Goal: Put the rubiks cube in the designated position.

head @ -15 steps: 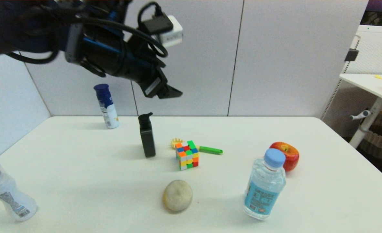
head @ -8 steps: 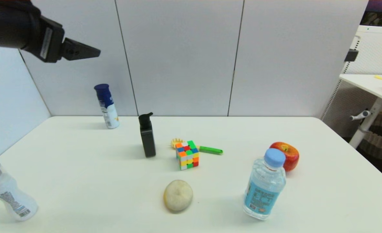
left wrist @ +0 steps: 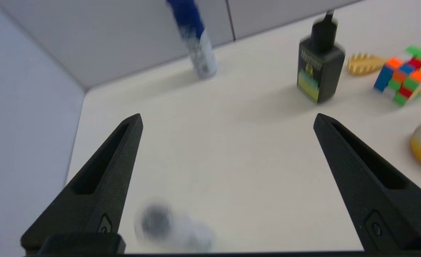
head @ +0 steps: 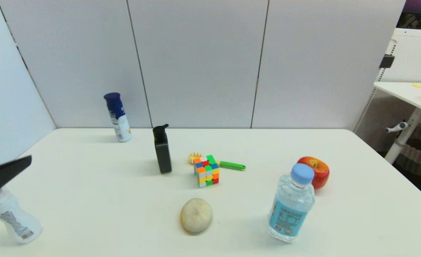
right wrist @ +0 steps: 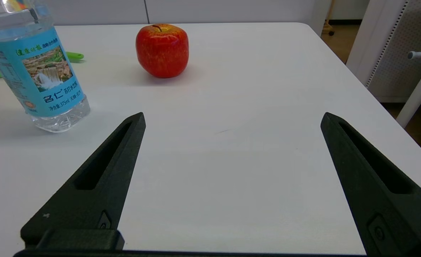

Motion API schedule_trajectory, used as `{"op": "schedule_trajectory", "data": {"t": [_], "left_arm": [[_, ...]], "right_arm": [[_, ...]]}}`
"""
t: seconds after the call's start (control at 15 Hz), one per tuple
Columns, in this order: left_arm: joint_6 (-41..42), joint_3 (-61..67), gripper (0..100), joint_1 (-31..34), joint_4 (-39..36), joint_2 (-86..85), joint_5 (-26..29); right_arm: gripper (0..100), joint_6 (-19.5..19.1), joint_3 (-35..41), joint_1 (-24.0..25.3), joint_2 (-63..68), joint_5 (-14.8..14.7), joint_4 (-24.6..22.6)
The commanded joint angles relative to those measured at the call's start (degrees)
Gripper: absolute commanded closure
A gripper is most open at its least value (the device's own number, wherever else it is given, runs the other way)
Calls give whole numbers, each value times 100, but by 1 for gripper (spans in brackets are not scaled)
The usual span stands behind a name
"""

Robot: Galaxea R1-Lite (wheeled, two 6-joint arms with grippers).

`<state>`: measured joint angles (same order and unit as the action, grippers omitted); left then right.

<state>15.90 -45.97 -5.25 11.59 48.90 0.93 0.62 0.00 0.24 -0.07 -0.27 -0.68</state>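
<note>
White table [head: 89, 185] w/ everything on it unchanged over the last sec — what moved is the left arm. A sec ago it hung high over the back-left of the table, half a sec ago it was up at the top-left corner of the head view, and now only one black finger of the left gripper [left wrist: 228, 142] pokes in at the far left edge, low, right above the capped white bottle [head: 12, 217]. Reads as the arm pulling back toward park, so prob the cube is already where it belongs (judgement only, no marked spot visible).

Water bottle [head: 292, 203] and red apple [head: 315, 171] sit right-front, near the right gripper [right wrist: 232, 142], which is parked low over the right side of the table. Black pump bottle [head: 162, 150] stands mid-table, blue-capped bottle [head: 117, 117] near the back wall, a pale round fruit [head: 196, 216] at front.

Rubiks cube [head: 206, 170] rests on the table near centre, just right of the pump bottle, w/ a green-handled tool [head: 232, 165] right behind it — nothing gripping it.

Left claw: fingers spread wide, empty, touching nothing. Right claw: same, wide open and empty
</note>
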Motion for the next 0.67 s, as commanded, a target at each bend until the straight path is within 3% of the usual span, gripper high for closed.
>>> {"op": "schedule_trajectory", "data": {"t": [0.07, 0.2, 0.33, 0.47, 0.67], "left_arm": [[-403, 2523, 0, 104, -263, -2780, -207], [-526, 3164, 0, 112, -316, -3281, -224], [-509, 3507, 0, 130, -852, -3281, -224], [-526, 3999, 0, 763, -1335, -3475, -216], [-693, 4597, 0, 692, -1537, -3949, -84]], "right_arm": [[0, -1, 0, 2, 7, 0, -2], [0, -1, 0, 2, 7, 0, -2], [0, -1, 0, 2, 7, 0, -2], [0, -1, 0, 2, 7, 0, -2], [0, -1, 0, 2, 7, 0, -2]]}}
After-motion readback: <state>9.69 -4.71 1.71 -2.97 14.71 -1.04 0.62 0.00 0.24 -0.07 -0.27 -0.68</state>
